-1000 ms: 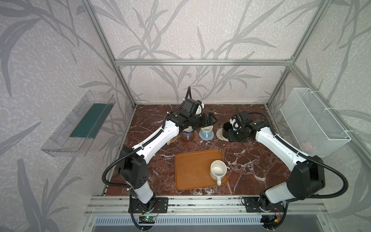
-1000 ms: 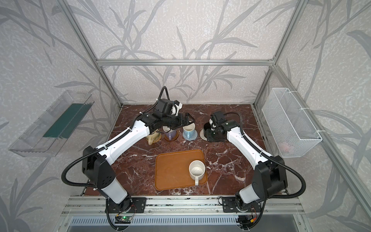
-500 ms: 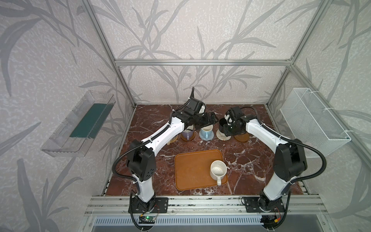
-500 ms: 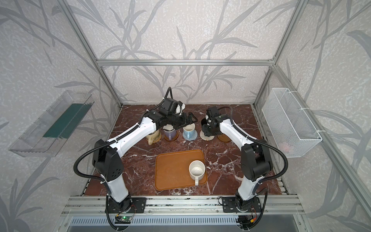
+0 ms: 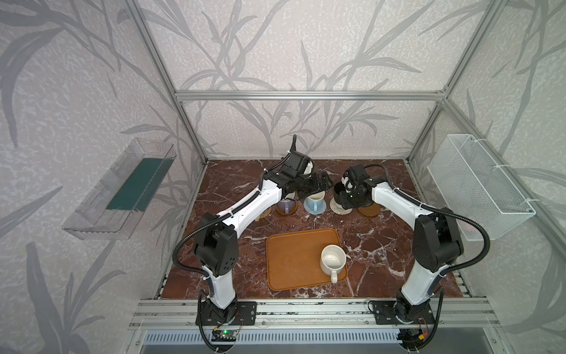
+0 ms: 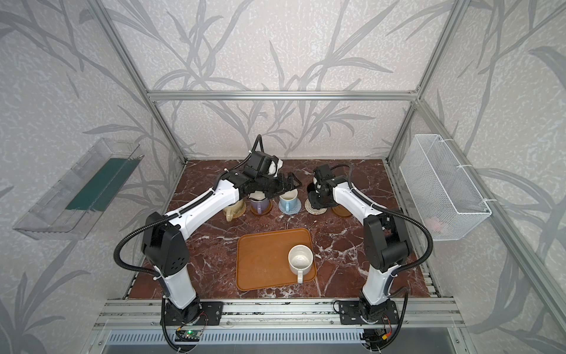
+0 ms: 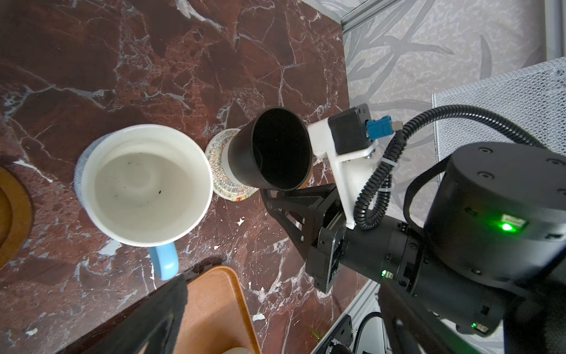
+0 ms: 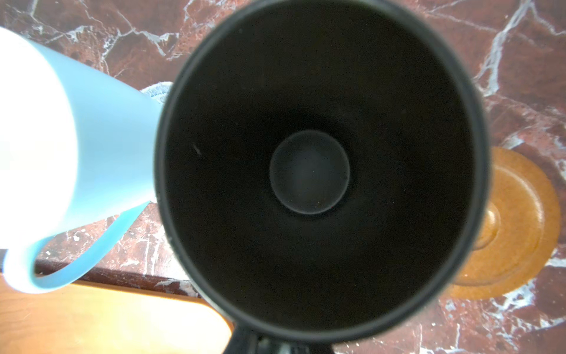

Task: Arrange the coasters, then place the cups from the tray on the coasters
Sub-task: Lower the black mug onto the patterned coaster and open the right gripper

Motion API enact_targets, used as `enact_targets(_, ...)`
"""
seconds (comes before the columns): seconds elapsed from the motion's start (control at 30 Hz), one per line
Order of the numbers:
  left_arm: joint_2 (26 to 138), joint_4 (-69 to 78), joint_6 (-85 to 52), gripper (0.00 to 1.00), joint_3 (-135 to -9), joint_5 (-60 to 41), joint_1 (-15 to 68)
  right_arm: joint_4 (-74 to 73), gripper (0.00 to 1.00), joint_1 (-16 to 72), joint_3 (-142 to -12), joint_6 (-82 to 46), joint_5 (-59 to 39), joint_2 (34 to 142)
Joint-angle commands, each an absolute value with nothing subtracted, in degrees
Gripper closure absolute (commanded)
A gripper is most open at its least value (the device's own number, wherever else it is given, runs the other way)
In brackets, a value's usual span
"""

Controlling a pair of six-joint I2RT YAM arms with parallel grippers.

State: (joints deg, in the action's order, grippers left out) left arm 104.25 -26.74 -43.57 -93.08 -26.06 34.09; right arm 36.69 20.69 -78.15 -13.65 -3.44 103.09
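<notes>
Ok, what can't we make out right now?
Whether black mug touches cream coaster: mug wall hides its base, left wrist view.
Fingertips of right gripper: behind that mug, same view.
Part of beige mug: under left arm, in a top view.
Jaws of left gripper: left wrist view shows two blurred fingers.

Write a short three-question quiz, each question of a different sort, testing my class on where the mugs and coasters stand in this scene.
1. True or false: the white ceramic mug stands on the orange-brown rectangular tray.
2. Which round coaster carries no mug?
A. the light blue-grey woven disc
B. the smooth brown disc at the right end of the row
C. the tan rattan disc
3. Fill the gap: the right pincer is shut on the ___ mug.

Key: 1 true; 2 B; 3 black, that is, the black mug.
</notes>
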Motion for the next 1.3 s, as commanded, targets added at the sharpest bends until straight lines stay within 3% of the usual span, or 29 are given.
enact_targets(0.0,103.13,-25.62,-43.76,0.01,-91.40,-25.76,34.31,33.18,1.00,20.92,-75.59,-14.45,-2.29,101.31)
enact_targets(0.23,101.87,-24.40,-44.38,0.01,-89.31,-25.75,34.32,33.52,0.98,21.53,-72.62,-15.51,-2.07,99.58)
enact_targets(0.47,99.34,-22.34,-45.34,0.01,-86.63,-25.65,34.31,35.94,0.49,21.53,-74.53,-15.05,-2.63,99.33)
enact_targets(0.67,95.52,-20.98,-46.45,0.01,-83.18,-25.83,34.34,37.47,0.33,21.53,-74.74,-15.88,-3.04,95.09)
enact_targets(0.7,94.55,-20.48,-46.81,0.01,-82.19,-26.12,34.30,37.98,0.11,21.53,-74.47,-16.00,-2.84,93.74)
enact_targets(0.77,92.29,-18.30,-48.17,0.01,-79.57,-27.37,34.35,38.82,0.01,21.53,-73.50,-16.09,-2.89,90.69)
enact_targets(1.1,81.37,-15.42,-51.03,0.01,-70.57,-33.36,34.52,46.04,0.01,21.92,-64.51,-16.27,-9.23,71.46)
enact_targets(1.27,76.77,-23.71,-47.74,0.01,-70.25,-33.67,35.07,52.65,0.01,26.61,-60.56,-17.84,-9.43,62.98)
